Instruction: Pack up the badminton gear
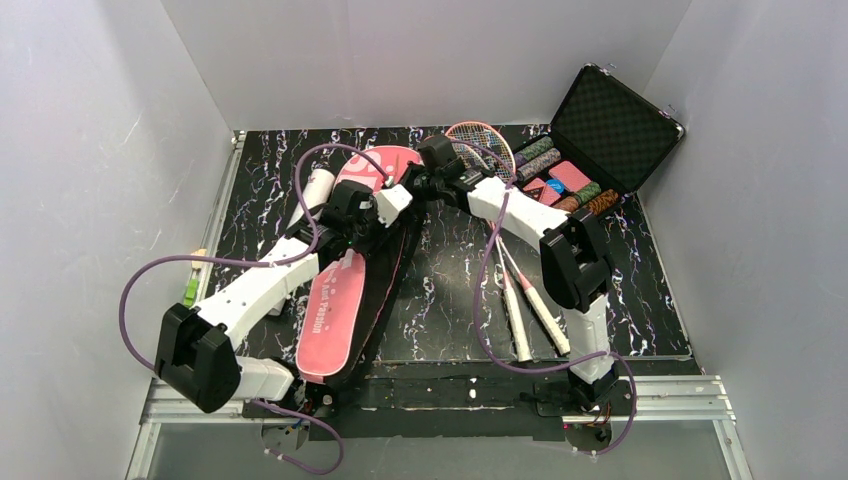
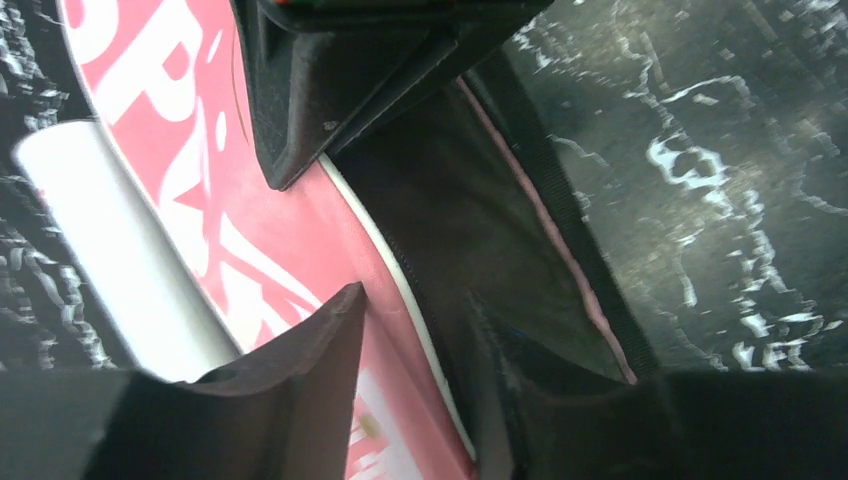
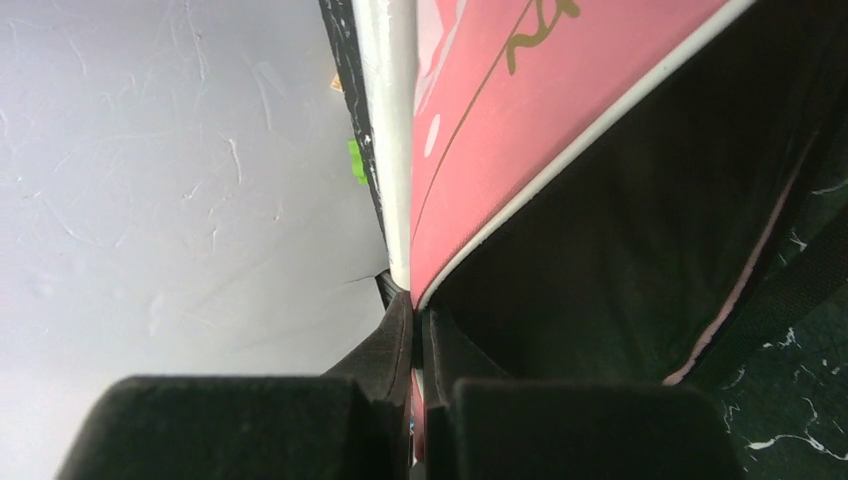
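Right claw (image 3: 415, 335) is clamped shut on the racket bag (image 3: 560, 120), at the white-piped edge of its pink flap. Left claw (image 2: 415, 305) is seen part open, with the same edge between its fingers but not gripped. In the top view the bag is laid left of centre, tube (image 1: 314, 188) just beside it at upper left, rackets (image 1: 520, 300) right of centre on the tabletop (image 1: 440, 300). The flap should be gripped by both claws and the mouth spread wide. No tugging, or the pinch may be lost.
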Controlling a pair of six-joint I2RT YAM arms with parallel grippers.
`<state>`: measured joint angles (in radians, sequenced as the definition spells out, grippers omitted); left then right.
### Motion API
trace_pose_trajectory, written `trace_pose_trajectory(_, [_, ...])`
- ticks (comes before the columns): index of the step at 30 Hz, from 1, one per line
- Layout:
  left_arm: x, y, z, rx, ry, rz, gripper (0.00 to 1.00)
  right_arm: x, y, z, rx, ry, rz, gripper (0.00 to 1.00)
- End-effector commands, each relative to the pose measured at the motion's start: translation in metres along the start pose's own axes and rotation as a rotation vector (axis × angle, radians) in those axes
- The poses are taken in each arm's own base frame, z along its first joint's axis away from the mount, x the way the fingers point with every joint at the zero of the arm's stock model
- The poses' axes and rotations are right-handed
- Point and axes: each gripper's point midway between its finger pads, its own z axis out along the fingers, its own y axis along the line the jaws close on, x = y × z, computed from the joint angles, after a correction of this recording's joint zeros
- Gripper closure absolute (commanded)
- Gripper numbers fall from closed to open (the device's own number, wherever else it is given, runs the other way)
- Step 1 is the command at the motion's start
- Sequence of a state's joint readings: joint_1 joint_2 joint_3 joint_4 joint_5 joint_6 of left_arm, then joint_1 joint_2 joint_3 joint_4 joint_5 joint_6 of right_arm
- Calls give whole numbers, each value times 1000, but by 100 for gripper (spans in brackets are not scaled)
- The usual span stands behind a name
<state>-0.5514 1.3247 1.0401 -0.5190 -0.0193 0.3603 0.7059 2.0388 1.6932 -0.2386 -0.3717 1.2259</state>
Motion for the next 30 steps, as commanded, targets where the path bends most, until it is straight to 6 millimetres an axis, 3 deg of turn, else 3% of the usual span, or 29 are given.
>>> trace_pose_trajectory(1, [11,21,-15,-112,31,44,75,8,69,-21,-182,32,-82,99])
trace_pose_trajectory(3, [11,22,-19,-125,22,47,95,10,75,-22,-197,41,-89,99])
trace_pose_trajectory(4, [10,23,-22,-130,16,47,100,11,77,-22,-201,43,-91,99])
trace_pose_trajectory(9, [6,30,-32,-168,0,38,100,15,82,-25,-231,65,-95,99])
trace_pose_trajectory(14, [3,36,-44,-193,0,4,100,18,87,-33,-260,113,-125,58])
trace_pose_trajectory(18, [2,38,-51,-189,-19,-20,100,-3,72,-58,-233,70,-170,36])
trace_pose_trajectory(22, [2,37,-49,-180,-22,-29,100,-37,26,-90,-94,-45,-228,26])
trace_pose_trajectory(24, [-3,35,-49,-167,-51,-37,100,-56,-9,-107,31,-105,-258,21])
trace_pose_trajectory(27, [-12,31,-48,-139,-112,-46,100,-76,-71,-131,231,-152,-261,21])
trace_pose_trajectory(30, [-16,25,-41,-95,-134,-45,100,-89,-119,-148,356,-209,-268,28])
